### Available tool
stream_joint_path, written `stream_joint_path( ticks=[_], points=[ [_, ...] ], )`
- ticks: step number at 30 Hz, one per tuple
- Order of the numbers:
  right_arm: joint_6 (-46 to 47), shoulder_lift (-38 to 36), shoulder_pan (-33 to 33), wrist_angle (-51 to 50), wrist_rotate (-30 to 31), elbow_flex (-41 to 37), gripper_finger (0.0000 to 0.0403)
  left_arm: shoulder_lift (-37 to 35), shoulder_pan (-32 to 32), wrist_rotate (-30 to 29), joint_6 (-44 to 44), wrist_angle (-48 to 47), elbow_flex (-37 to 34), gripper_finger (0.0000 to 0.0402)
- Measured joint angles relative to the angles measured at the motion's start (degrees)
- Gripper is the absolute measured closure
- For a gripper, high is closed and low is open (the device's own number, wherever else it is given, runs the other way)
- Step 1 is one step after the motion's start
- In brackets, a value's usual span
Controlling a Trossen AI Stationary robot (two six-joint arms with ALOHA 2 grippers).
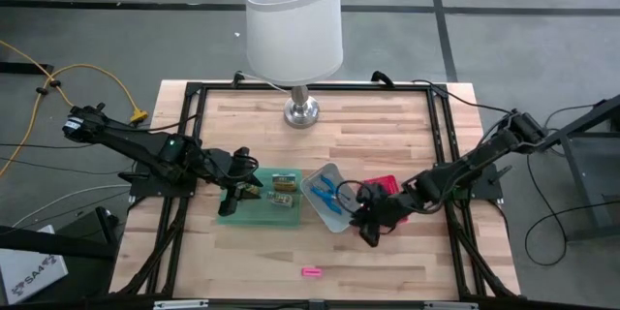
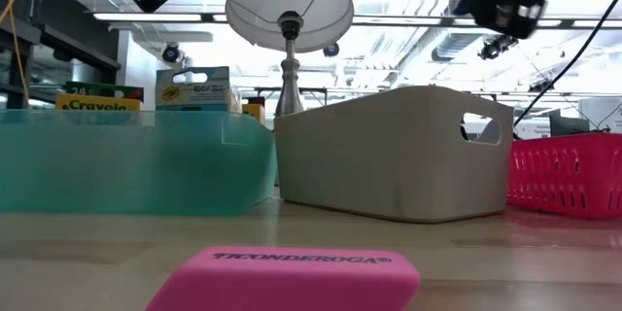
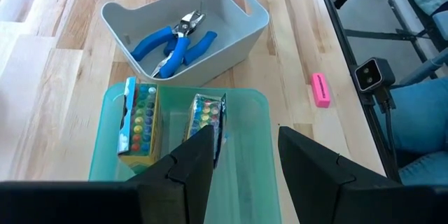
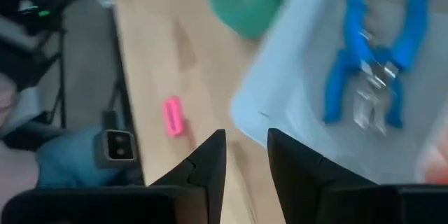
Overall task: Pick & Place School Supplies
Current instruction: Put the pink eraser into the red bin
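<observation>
With nothing between its fingers, the right tool [image 1: 366,234] hangs w/ fingers a little apart just off the near corner of the grey tray [image 1: 334,221], over bare desk [image 1: 407,116]. The left tool [image 1: 231,197] sits over the green tray's [image 1: 250,215] left end, fingers apart, also empty.

Step in hand, as I judge it: reach for the last loose item, the pink eraser [image 1: 310,272], lying alone on the desk nearer the front edge, well apart from both trays. Its long axis runs left-right in the high view. Next move prob. calls for the right tool to travel out over it, turn so the fingers straddle the short width, then drop low, since it lies flat.

Already sorted: blue-handled pliers [image 3: 175,38] in the grey tray, handles splayed, noses toward the pink basket [image 1: 386,185]; three crayon packs [image 3: 138,122] stand in the green tray.
</observation>
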Motion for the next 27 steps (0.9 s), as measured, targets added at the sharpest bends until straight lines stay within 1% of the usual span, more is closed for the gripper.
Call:
stream_joint_path(
  ticks=[9, 11, 14, 18, 21, 25, 27],
  points=[
    [-16.20, 3.06, 0.00, 15.01, -1.59, 0.00, 0.0306, 0.02, 0.00, 0.00, -0.15, 1.30, 0.00, 0.0245],
    [-19.77, 3.59, -0.02, 16.67, -1.46, 0.84, 0.0306, 0.02, 0.01, 0.00, -0.15, 1.31, 0.00, 0.0245],
    [-24.35, 5.08, -0.02, 16.69, -1.36, 4.00, 0.0306, 0.02, 0.00, 0.00, -0.18, 1.31, 0.00, 0.0245],
    [-30.67, 9.39, -0.02, 15.27, -1.27, 9.50, 0.0306, 0.00, 0.00, 0.02, -0.63, 1.30, 0.00, 0.0245],
    [-34.00, 13.69, -0.02, 10.84, -1.35, 13.91, 0.0306, 0.00, 0.00, 0.02, -0.67, 1.29, 0.00, 0.0245],
    [-33.84, 18.34, -0.02, 4.31, -1.55, 17.78, 0.0306, 0.00, 0.00, 0.02, -0.81, 1.28, 0.00, 0.0245],
    [-31.92, 19.77, 0.06, 3.59, -1.87, 18.15, 0.0306, 0.02, 0.00, 0.02, -0.81, 1.21, 0.00, 0.0245]
  ],
)
